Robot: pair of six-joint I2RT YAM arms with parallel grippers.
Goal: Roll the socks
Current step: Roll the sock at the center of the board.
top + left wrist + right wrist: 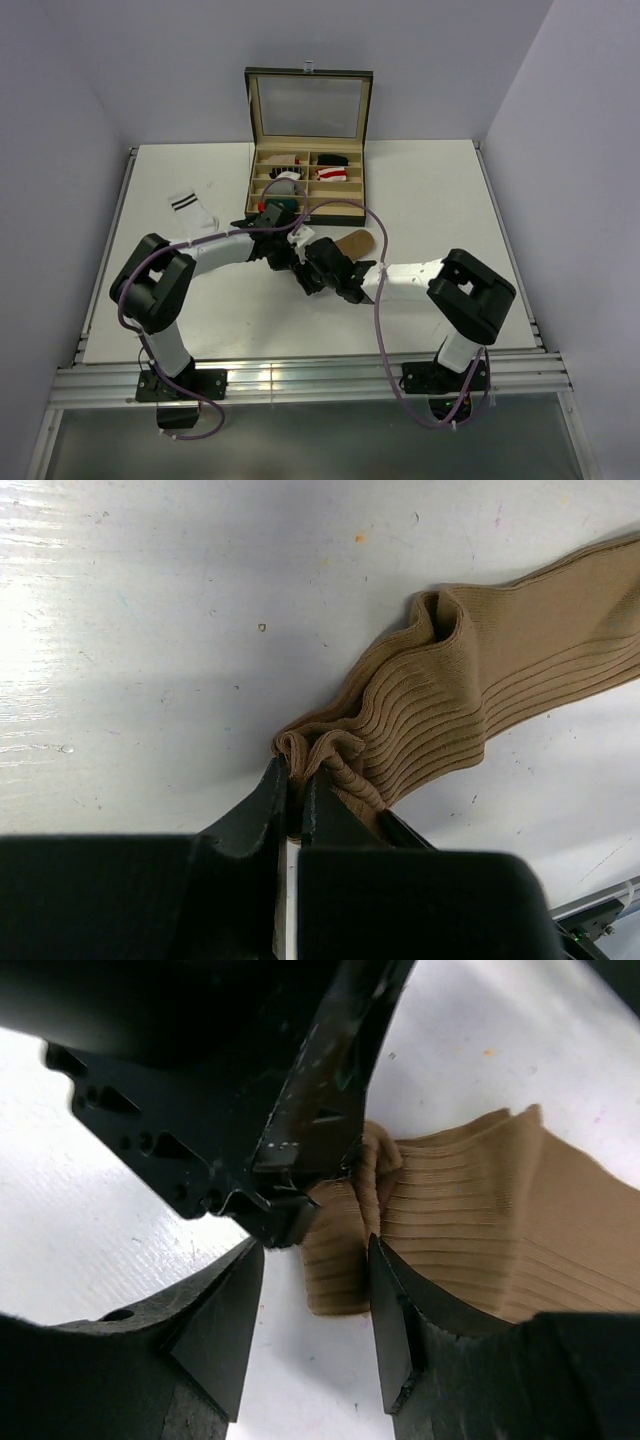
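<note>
The left gripper was clamped shut on the bunched end of the tan sock, which lay on the white table, on the near side of the compartment box. The right gripper was open, jaws straddling that same crumpled end, just beside the left gripper. The white striped sock lay flat, well apart, off to the left.
</note>
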